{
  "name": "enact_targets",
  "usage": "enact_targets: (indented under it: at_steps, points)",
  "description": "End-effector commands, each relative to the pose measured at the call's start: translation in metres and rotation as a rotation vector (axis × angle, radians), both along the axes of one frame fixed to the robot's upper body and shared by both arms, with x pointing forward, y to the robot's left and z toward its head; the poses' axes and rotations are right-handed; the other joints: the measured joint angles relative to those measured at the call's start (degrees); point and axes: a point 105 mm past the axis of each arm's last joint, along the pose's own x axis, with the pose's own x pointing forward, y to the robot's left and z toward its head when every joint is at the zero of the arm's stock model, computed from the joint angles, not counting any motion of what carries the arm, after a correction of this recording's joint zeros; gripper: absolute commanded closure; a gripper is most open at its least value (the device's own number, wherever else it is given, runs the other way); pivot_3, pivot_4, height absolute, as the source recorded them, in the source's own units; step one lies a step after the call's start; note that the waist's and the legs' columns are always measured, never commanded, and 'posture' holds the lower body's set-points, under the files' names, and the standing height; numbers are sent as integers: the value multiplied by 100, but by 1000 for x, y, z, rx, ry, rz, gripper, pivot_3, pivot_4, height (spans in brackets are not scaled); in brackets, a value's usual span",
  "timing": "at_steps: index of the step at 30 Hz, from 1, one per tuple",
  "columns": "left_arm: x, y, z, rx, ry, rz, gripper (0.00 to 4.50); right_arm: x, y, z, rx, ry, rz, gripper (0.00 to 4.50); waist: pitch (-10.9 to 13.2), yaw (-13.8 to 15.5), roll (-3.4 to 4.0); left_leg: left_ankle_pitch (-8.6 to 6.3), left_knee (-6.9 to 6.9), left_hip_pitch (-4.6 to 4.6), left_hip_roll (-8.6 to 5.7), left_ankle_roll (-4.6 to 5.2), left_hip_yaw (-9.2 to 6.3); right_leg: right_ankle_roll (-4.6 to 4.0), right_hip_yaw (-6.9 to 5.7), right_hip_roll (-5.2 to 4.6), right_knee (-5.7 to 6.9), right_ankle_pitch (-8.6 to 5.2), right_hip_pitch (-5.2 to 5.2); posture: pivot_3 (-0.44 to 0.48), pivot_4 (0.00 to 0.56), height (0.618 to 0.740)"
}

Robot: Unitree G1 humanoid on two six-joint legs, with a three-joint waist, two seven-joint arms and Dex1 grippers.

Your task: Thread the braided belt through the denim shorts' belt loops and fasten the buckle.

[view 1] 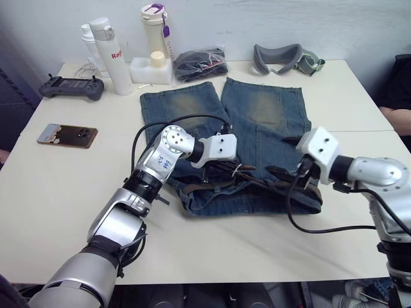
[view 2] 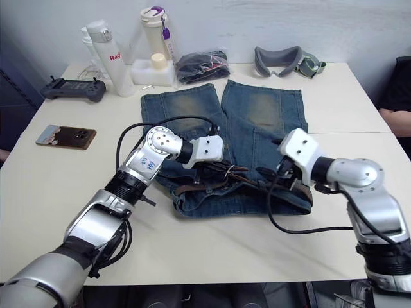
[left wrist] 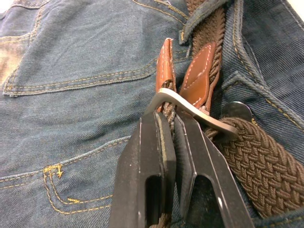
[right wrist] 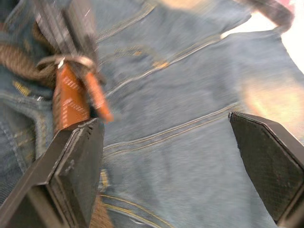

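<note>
We count one pair of shorts (view 1: 257,122), lying flat mid-table with the waistband toward the robot, and one belt (left wrist: 256,156) running along that waistband. The belt sits under at least one loop (left wrist: 202,19) in the left wrist view, so we judge threading largely done; how many loops are filled we cannot tell.

The one buckle (left wrist: 190,107) sits over the front of the shorts beside the waist button (left wrist: 237,110). The left gripper (left wrist: 173,128) is clamped on the braided belt at the buckle frame, fingers nearly together around the braid. Two brown leather ends stand up through or behind the frame, one the tip and one the buckle tab, we think. We cannot see the prong seated in the weave, so we judge fastening unfinished: the tip needs pulling through and the prong setting.

The right gripper (right wrist: 166,137) hovers spread wide over the denim near the buckle, gripping nothing.

Other counts:
- bottles (view 1: 109,54): two white ones at the far left, plus a third with a purple lid
- phone (view 1: 67,135): one
- controller (view 1: 71,87): one
- goggles (view 1: 282,59): one
- black bundle (view 1: 200,63): one
</note>
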Motion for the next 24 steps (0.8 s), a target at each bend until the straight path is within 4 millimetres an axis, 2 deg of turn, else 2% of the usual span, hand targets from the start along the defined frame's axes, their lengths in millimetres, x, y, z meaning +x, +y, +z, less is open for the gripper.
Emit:
enact_targets:
  at_steps: [1,6,7,9,14,16,17,18,20,24]
  points:
    - [1,-9,18,-40,-50,-5,4500,2,8,7,-11,-51,37,54,0,-2,0,0,0,0,0,0,0,0,0,0,0,0,-1,0,150,740]
    - [-3,-18,15,-53,-43,-11,4500,5,16,2,12,-49,43,54,0,5,0,0,-1,0,1,0,0,0,0,1,0,0,-1,0,150,740]
    - [-4,-20,15,-55,-40,-14,4500,7,17,1,18,-50,43,280,0,3,0,0,0,0,0,0,1,0,1,0,0,0,-1,0,150,740]
    - [-5,-22,15,-62,-35,-19,4500,9,21,-3,30,-48,44,820,0,0,0,0,1,0,0,0,2,2,2,0,0,1,-1,0,150,740]
    - [-4,-19,14,-51,-35,-11,4500,10,26,-13,37,-38,53,3162,0,5,0,0,0,0,0,0,3,2,2,0,0,1,-2,0,150,740]
    - [-3,-17,17,-70,-2,3,3636,10,27,-15,31,-44,57,4048,0,-2,0,0,1,0,0,0,5,3,5,0,0,2,-2,0,150,740]
    - [-5,-16,19,-86,33,3,3399,10,27,-16,27,-45,57,4409,0,-3,0,0,1,1,0,0,6,3,6,1,0,2,-2,0,150,740]
    - [-6,-15,20,-97,58,2,2824,11,27,-17,25,-46,57,4500,0,-6,0,0,0,1,1,0,6,3,6,2,0,2,-2,0,150,740]
    - [-7,-8,26,-111,78,4,1993,12,25,-18,12,-54,55,4500,0,-7,0,0,0,1,1,0,6,3,6,2,0,2,-3,0,150,740]
    - [1,21,42,-114,75,94,212,12,19,-16,-4,-66,54,4500,0,-11,0,1,-2,1,2,-2,7,3,8,3,1,2,-5,0,150,740]
